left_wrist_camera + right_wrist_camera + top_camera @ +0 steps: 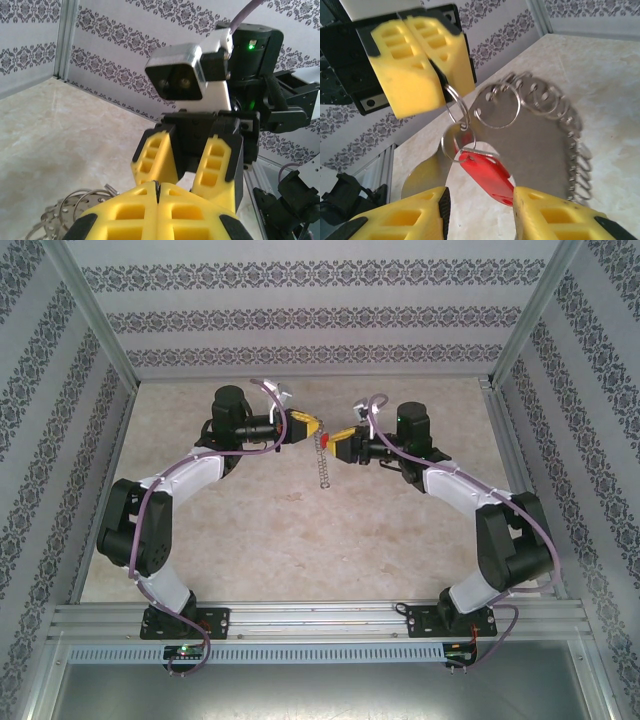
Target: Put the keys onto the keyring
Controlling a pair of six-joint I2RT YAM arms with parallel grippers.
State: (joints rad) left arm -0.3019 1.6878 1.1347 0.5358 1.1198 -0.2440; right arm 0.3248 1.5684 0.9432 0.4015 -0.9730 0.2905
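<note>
Top external view: we see the left gripper [311, 427] and the right gripper [337, 437] meeting tip to tip above the table [300, 550]. The red key [322, 436] sits just beside the left gripper's fingertips, between the two tools. The keyring [322, 468] hangs from that same spot as a thin silvery strand below the left gripper, and from here we cannot tell whether its lower end touches the table.

Left wrist view: we look along the left gripper [157, 189], whose yellow fingers are pressed flat together with only a dark seam between them. Facing it, the right gripper [184, 179] has its two fingers set apart. Some silvery rings of the keyring [75, 210] show just beside the left gripper, at the lower left.

Right wrist view: we see the left gripper [443, 94] clamped on one small wire ring of the keyring [535, 145]. The grey strip, edged with rings, hangs beside and below that grip. A second small ring hangs from the pinched one and carries the key [487, 175], directly below the left gripper. The right gripper [479, 197] is partly open, with the key's red head in the gap between its fingers. We cannot tell whether either finger touches it.
</note>
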